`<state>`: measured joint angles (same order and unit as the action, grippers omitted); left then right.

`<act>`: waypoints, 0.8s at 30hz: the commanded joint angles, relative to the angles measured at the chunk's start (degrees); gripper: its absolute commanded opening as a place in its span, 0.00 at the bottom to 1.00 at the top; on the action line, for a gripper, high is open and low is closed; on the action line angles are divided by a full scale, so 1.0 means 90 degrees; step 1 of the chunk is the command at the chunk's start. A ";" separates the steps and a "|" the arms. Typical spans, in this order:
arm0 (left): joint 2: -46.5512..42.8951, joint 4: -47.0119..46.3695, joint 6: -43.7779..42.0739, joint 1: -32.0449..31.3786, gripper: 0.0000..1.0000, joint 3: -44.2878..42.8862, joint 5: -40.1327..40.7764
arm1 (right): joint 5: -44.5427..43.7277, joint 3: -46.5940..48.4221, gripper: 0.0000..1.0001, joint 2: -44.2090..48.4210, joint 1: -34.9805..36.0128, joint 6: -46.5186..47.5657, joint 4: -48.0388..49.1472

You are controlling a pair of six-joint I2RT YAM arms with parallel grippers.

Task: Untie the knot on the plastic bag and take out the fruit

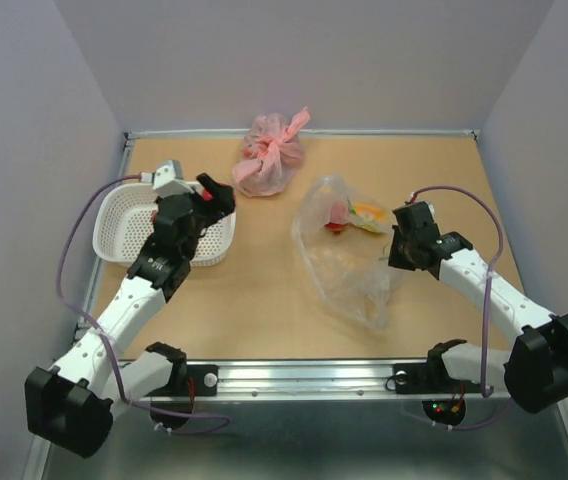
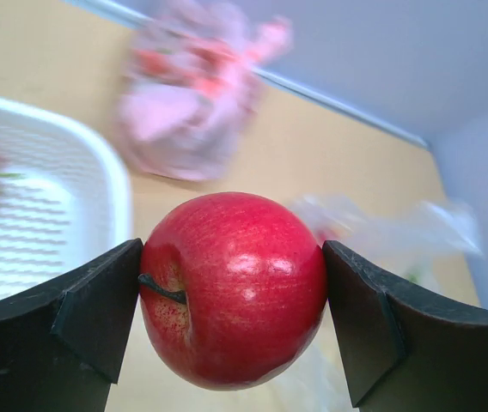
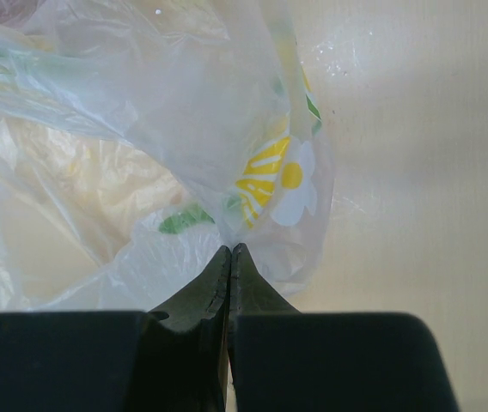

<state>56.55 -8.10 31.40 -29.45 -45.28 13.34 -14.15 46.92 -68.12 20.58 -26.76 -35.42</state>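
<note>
Step in hand: drop the picked fruit into the basket. The left end effector (image 1: 214, 196) is clamped on a red apple (image 2: 234, 287), pads on its two sides, stem showing sideways. It hangs over the right edge of the white basket (image 1: 114, 228); something red, blurred, lies inside.

The right end effector (image 3: 229, 252) is closed, tips together on a fold of the plastic bag (image 1: 349, 275), which lies slack on the tabletop (image 1: 264, 300), centre-right. More fruit (image 1: 357, 214), yellow and red, sits in its far end. I can't make out a tied knot; the top looks loose.

To do it well: carry the apple further inside the rim, lower it, then open, because it is round and will likely roll. Keep the right pinch firm so the mouth stays accessible. Steer clear of the pink bag (image 1: 270, 160).
</note>
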 commanded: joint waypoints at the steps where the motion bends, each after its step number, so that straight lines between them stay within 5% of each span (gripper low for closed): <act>1: -0.0161 0.0792 0.0359 0.1647 0.03 0.0489 0.0578 | 0.0078 0.0305 0.00 0.0234 -0.0040 0.0034 0.0273; 5: 0.0346 0.0324 0.0457 0.3512 0.07 0.0627 -0.0271 | 0.0215 0.0256 0.00 0.0332 -0.0040 0.0073 0.0264; 9: 0.1156 0.0167 0.0466 0.4188 0.14 0.0276 -0.0399 | 0.0313 0.0256 0.01 0.0391 -0.0040 0.0142 0.0254; 11: 0.1479 0.0148 0.0457 0.4667 0.25 0.0100 -0.0360 | 0.0342 0.0275 0.00 0.0469 -0.0040 0.0151 0.0264; 13: 0.1684 0.0148 0.0418 0.5028 0.47 -0.0076 -0.0505 | 0.0371 0.0275 0.00 0.0556 -0.0040 0.0151 0.0264; 15: 0.1792 0.0303 0.0291 0.5099 0.83 -0.0251 -0.0545 | 0.0410 0.0266 0.00 0.0605 -0.0040 0.0200 0.0264; 18: 0.1958 0.0655 0.0134 0.5108 0.95 -0.0574 -0.0642 | 0.0420 0.0188 0.01 0.0664 -0.0040 0.0269 0.0254; 24: 0.1656 0.1045 0.0037 0.5021 0.99 -0.0516 -0.0584 | 0.0518 0.0168 0.02 0.0674 -0.0040 0.0356 0.0254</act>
<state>74.41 -1.83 33.54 16.34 -48.84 7.92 -10.35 46.89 -62.98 20.58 -25.02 -35.35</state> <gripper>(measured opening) 0.985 0.021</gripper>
